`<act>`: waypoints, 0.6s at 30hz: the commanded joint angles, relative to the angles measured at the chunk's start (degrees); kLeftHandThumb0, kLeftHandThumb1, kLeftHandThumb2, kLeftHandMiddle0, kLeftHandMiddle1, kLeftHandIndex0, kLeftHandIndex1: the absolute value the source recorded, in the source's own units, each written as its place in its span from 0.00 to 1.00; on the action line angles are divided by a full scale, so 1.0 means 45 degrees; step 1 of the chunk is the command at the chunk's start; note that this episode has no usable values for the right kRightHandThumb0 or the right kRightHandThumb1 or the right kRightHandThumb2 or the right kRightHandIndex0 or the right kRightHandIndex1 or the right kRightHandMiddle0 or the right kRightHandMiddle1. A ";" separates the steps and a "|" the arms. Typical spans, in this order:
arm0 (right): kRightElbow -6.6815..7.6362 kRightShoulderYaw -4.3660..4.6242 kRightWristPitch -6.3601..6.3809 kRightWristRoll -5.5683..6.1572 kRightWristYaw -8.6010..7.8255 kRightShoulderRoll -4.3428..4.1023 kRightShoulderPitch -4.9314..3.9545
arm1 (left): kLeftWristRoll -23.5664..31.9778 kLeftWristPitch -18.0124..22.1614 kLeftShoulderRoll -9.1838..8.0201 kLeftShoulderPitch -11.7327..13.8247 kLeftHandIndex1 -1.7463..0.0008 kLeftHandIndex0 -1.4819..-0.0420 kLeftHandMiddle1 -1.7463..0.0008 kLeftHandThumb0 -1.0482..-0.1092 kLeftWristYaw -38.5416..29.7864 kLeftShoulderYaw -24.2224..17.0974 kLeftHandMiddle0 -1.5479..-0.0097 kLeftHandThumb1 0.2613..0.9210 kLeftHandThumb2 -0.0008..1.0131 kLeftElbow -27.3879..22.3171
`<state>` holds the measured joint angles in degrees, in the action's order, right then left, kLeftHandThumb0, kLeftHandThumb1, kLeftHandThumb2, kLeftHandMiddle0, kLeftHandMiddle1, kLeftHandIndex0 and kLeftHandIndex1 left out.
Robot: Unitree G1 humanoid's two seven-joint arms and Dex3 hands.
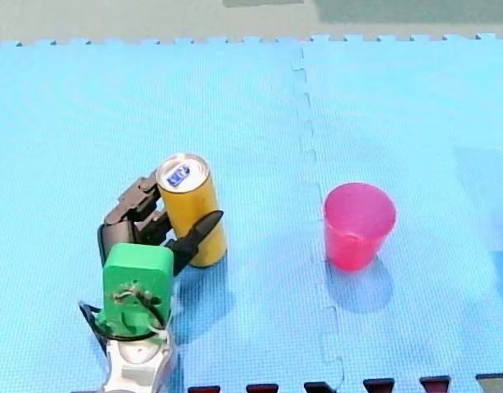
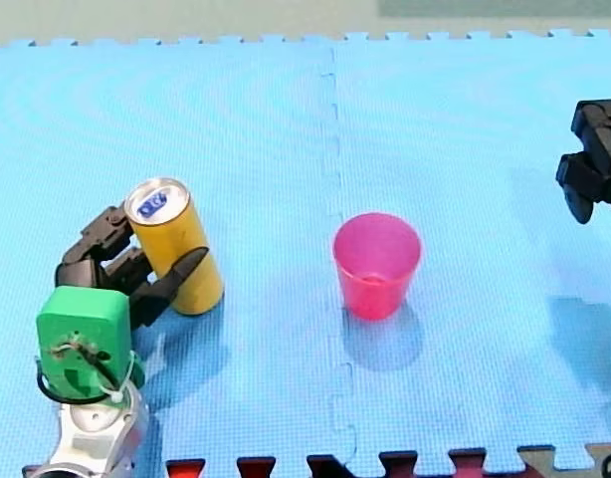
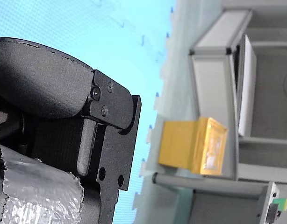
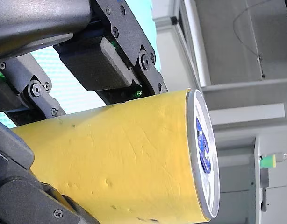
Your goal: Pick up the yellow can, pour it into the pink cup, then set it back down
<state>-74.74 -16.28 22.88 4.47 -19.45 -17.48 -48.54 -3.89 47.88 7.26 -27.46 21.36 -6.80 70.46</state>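
First head view shows a tall yellow metal can (image 1: 194,214) in the lower left of the frame, on the blue foam mat (image 1: 235,106). The can stands up and leans a little. Its shiny silver top has a small blue mark.

The left hand (image 1: 149,229) comes in from the bottom left and holds the can. One black finger wraps across the front of the can, low down. The other fingers (image 1: 137,201) press on the left side of the can. A green block (image 1: 137,274) sits on the wrist, just below the hand.

A pink plastic cup (image 1: 358,225) stands upright to the right of the middle, open end up. It is well apart from the can. A wavy seam (image 1: 310,139) in the mat runs between them, close to the cup.

Second head view shows the right hand (image 2: 594,164) at the right edge of the frame, far from the cup. I cannot tell if it is wide or narrow.

Second wrist view shows the left hand up close, with the can held tight between its black fingers (image 4: 101,63).

First wrist view shows a black hand (image 3: 64,102) with crinkly silver tape (image 3: 40,186) on it. Past the edge of the mat, on the right of the frame, is a yellow box (image 3: 192,144).
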 commanded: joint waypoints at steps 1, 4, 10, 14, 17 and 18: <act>0.0039 0.0007 0.0063 0.0001 0.0032 -0.0059 -0.0047 | 0.0004 -0.0174 0.0038 0.0096 1.00 0.22 1.00 0.77 -0.0136 -0.0013 0.17 0.85 0.00 0.0150; 0.0043 0.0003 0.0071 0.0008 0.0032 -0.0045 -0.0040 | -0.0175 -0.0134 -0.0013 0.0127 1.00 0.22 1.00 0.77 -0.0043 0.0109 0.17 0.85 0.00 0.0185; 0.0061 0.0021 0.0101 -0.0003 0.0039 -0.0030 -0.0014 | -0.1537 -0.0336 -0.0388 0.0219 1.00 0.34 1.00 0.76 0.1134 0.1038 0.28 0.84 0.00 0.0226; 0.0060 0.0025 0.0098 -0.0009 0.0059 -0.0026 -0.0014 | -0.3002 -0.0646 -0.0835 0.0197 1.00 0.41 1.00 0.59 0.2716 0.2008 0.46 0.76 0.00 0.0197; 0.0062 0.0024 0.0120 -0.0010 0.0070 -0.0015 -0.0009 | -0.4058 -0.0677 -0.1137 0.0115 1.00 0.42 1.00 0.57 0.4147 0.2684 0.48 0.76 0.00 0.0123; 0.0066 0.0027 0.0128 -0.0013 0.0073 -0.0013 -0.0009 | -0.4359 -0.0769 -0.1223 0.0077 1.00 0.45 1.00 0.53 0.4546 0.2886 0.50 0.75 0.00 0.0120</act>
<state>-74.67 -16.16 23.01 4.35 -19.34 -17.38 -48.51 -20.30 46.75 3.43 -27.43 38.34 3.69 70.43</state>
